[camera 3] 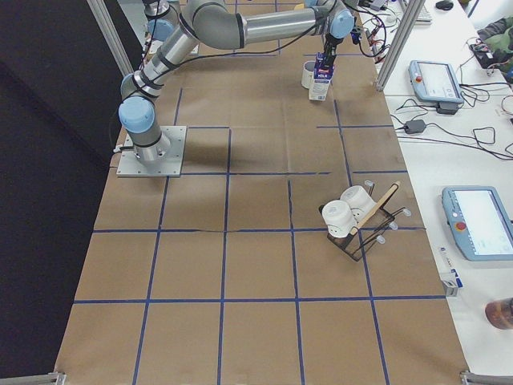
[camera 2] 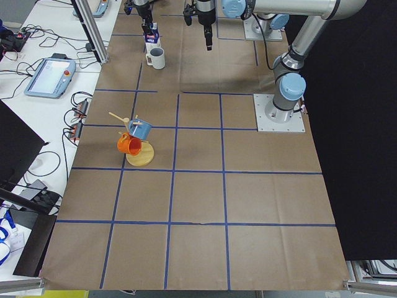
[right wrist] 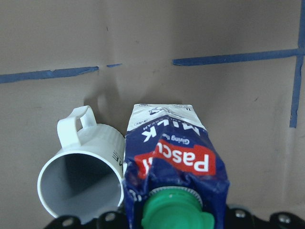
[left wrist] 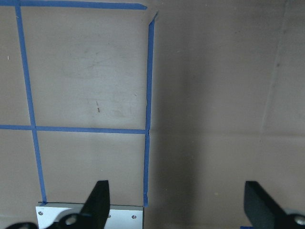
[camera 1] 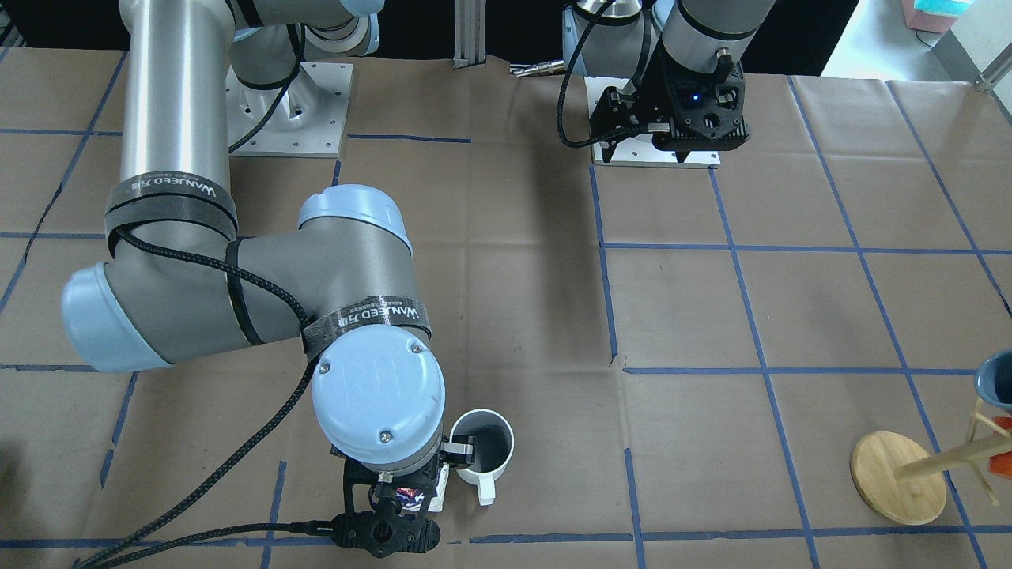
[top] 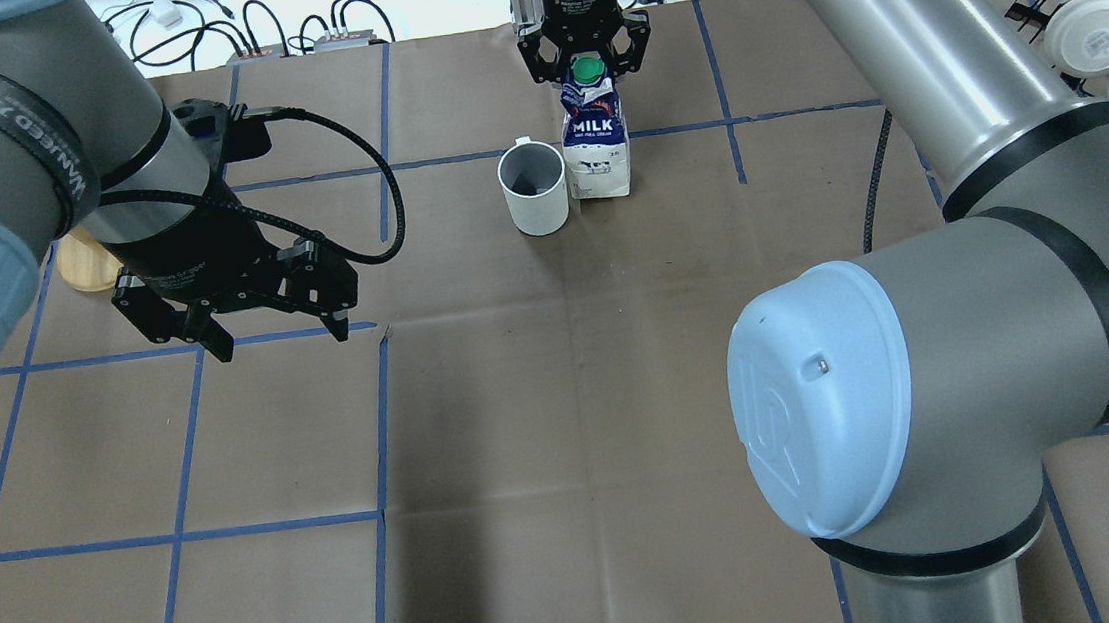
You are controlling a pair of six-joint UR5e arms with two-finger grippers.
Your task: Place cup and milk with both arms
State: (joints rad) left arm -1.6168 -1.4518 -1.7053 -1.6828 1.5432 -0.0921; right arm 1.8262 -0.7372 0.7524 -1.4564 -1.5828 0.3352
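The white cup (top: pixel 534 188) stands upright at the far middle of the table, its handle turned away from the robot. The milk (top: pixel 597 142) stands upright beside it, touching or nearly touching its side; both show in the right wrist view, the cup (right wrist: pixel 81 186) left of the milk (right wrist: pixel 174 162). My right gripper (top: pixel 584 56) is part closed on the carton's top, jaws below the green cap, holding the carton. One finger (camera 1: pixel 460 452) hangs over the cup's mouth. My left gripper (top: pixel 234 324) is open and empty above bare table, far from both objects.
A wooden mug tree (camera 1: pixel 899 476) with a blue and an orange mug stands by the table's edge on the left arm's side. A rack with white cups (top: pixel 1092 34) stands at the far right. The arms' base plates (camera 1: pixel 288 111) lie at the robot's edge.
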